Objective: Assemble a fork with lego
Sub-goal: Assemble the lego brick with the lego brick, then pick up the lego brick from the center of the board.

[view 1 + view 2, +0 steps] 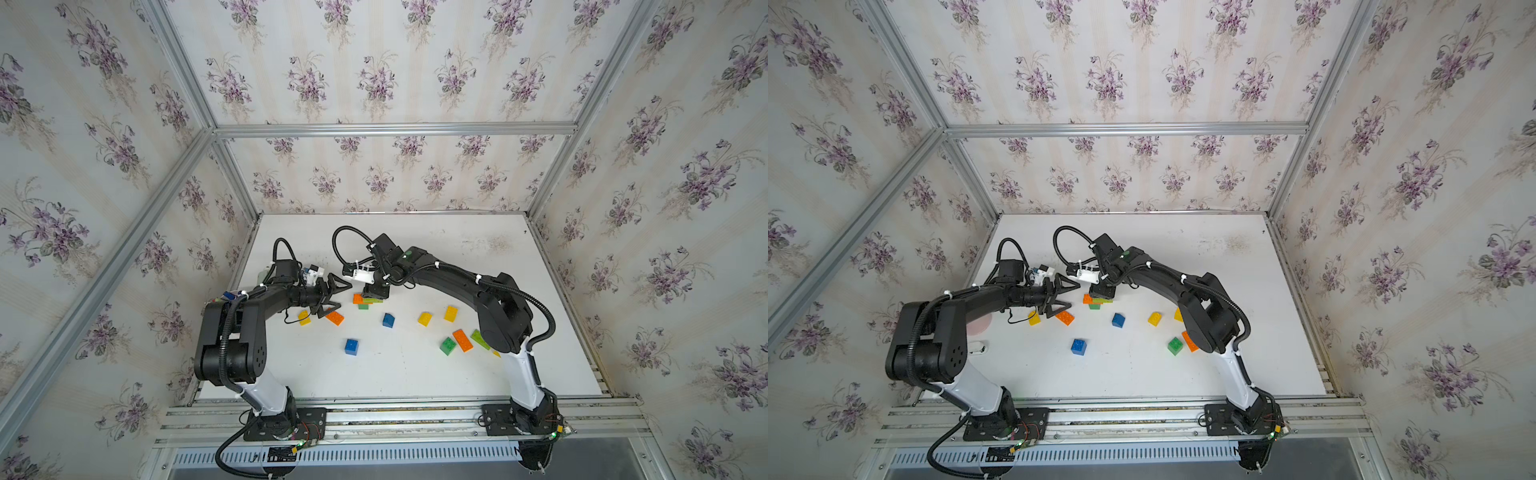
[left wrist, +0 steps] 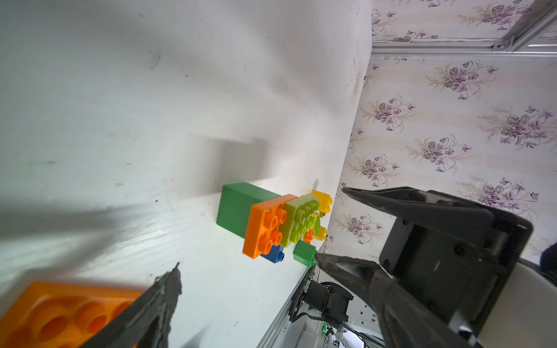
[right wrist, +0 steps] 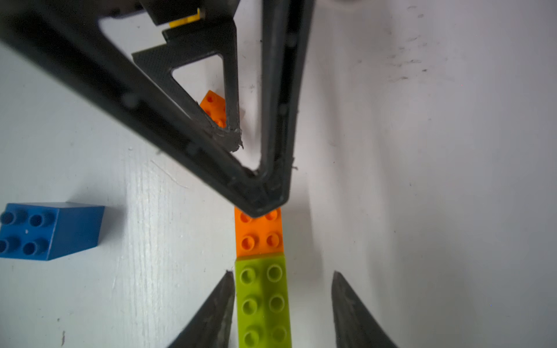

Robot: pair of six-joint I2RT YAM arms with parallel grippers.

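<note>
Spreading out beneath both arms, the white tabletop [image 1: 399, 374] is walled by floral paper on the left, far and right sides and ends at a metal rail [image 1: 395, 411] along the near edge; its far half and a wide band along the near edge lie bare. On the left, the left hand [image 1: 332, 297] hangs low with its jaws spread wide, holding nothing; its far finger points toward the joined bricks [image 1: 365, 300] and its near finger hangs over a loose orange brick [image 1: 335, 318], with a yellow brick [image 1: 304, 318] just beside it toward the left. Reaching in from the right, the right hand [image 3: 281, 307] stands over the assembly, jaws partly open: in the right wrist view one finger runs right beside the lime brick [image 3: 263, 301] and the other stands clear of it, so nothing is clamped. That assembly sits near the tabletop's middle, slightly left: an orange brick [image 3: 259, 233] butted end to end with the lime one, both seated on a dark green brick [image 2: 235, 208] as the left wrist view shows. Loose lego lies nearer and to the right: two blue bricks [image 1: 388, 320] [image 1: 351, 346], two yellow ones [image 1: 424, 318] [image 1: 451, 313], then a green [image 1: 447, 345], an orange [image 1: 462, 340] and a lime brick [image 1: 479, 338] crowded close to the right arm's elbow. Open floor runs between the blue bricks and this cluster.
</note>
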